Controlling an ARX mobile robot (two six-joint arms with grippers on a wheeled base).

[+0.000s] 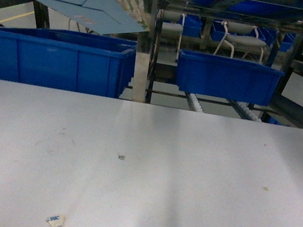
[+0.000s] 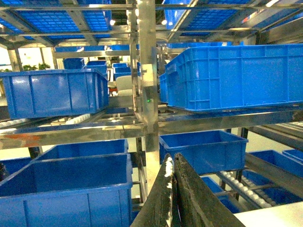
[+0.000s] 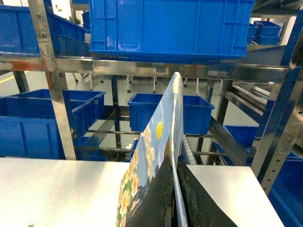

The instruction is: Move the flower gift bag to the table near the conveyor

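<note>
The bag (image 3: 156,142) is pinched edge-on between the right jaws above the surface (image 1: 188,173); it could slip out if swung.

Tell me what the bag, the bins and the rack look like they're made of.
The bag looks like thin printed paper: flat panel, sharp creases on its pale blue underside in the head view. The bins seem to be moulded hard plastic, glossy blue with ribbed walls. The rack looks like polished steel, mirror-bright with reflections; its small white rollers are probably plastic, though too small to tell.
</note>
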